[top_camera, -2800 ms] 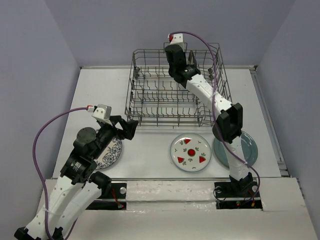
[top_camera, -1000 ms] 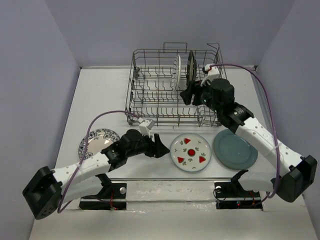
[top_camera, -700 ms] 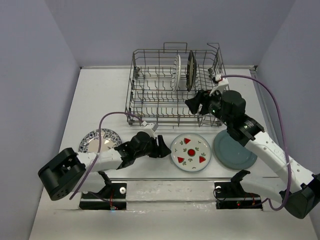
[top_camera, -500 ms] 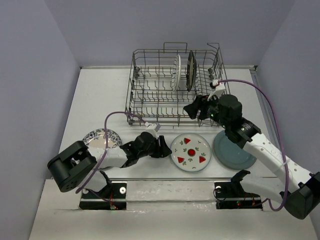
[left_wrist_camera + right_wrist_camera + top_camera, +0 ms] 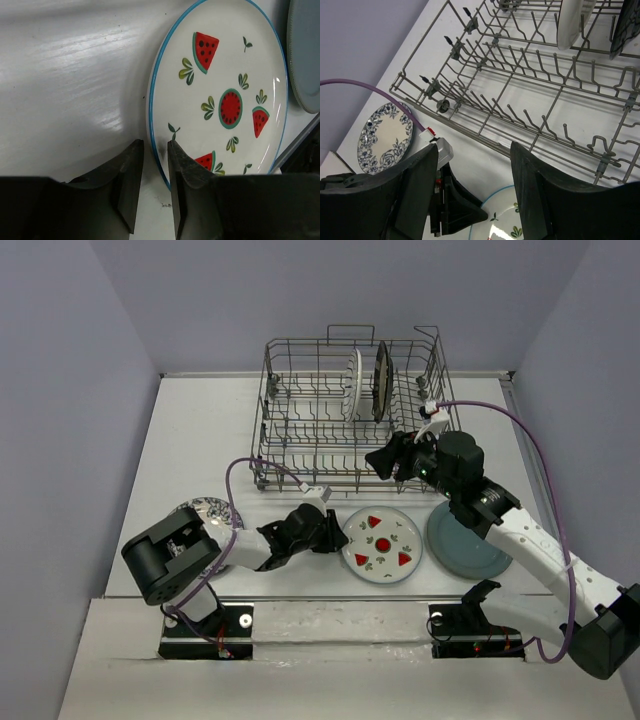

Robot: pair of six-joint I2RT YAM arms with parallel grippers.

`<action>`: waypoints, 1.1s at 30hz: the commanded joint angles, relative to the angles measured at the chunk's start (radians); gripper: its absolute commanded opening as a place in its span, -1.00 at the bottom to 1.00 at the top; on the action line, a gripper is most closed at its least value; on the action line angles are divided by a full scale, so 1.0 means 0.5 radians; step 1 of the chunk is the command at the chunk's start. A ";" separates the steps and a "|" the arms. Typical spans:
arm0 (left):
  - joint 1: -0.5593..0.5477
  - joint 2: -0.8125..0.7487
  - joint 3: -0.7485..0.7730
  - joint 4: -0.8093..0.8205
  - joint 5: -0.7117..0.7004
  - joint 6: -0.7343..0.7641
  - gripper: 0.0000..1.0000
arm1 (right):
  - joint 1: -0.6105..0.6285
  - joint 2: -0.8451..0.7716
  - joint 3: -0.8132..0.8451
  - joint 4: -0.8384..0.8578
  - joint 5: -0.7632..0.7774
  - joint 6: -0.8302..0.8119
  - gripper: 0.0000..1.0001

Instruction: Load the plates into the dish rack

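Plainly the left claw (image 5: pixel 155 146) is after the fruit plate (image 5: pixel 225 100), which lies flat and face up on the table (image 5: pixel 75 75), just in front of the rack (image 5: pixel 268 445) and beside the grey plate (image 5: pixel 470 540). The claw's fingers stand narrowly apart at the plate's left rim; whether the rim sits in the gap is hard to tell. Being round, the plate has no long axis. Best to work one finger under the rim, pinch firmly, then tip it on edge. The right claw (image 5: pixel 472 150) hangs wide apart and empty.

Two upright plates (image 5: pixel 353 385) block slots at the rack's (image 5: pixel 268 412) back, just right of the middle; the slots around them (most of it) are open from above.
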 commanded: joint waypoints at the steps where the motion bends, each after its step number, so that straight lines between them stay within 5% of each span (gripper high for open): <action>1: -0.053 0.084 0.084 0.028 -0.179 0.050 -0.25 | 0.010 -0.029 -0.020 0.137 -0.052 0.037 0.30; 5: -0.074 0.158 0.102 0.013 -0.210 0.080 -0.45 | 0.010 -0.032 -0.032 0.141 -0.082 0.055 0.29; 7: -0.074 0.176 0.100 0.016 -0.231 0.084 -0.85 | 0.010 -0.048 -0.048 0.140 -0.089 0.061 0.29; 8: -0.074 0.170 0.093 0.016 -0.237 0.087 -0.89 | 0.010 -0.066 -0.054 0.140 -0.098 0.071 0.29; 22: -0.038 -0.962 -0.174 -0.333 -0.201 0.114 -0.89 | 0.010 -0.149 -0.333 0.238 -0.632 0.114 0.62; 33: 0.343 -1.680 -0.082 -0.751 0.155 0.212 -0.89 | 0.010 -0.204 -0.590 0.315 -0.650 -0.027 0.74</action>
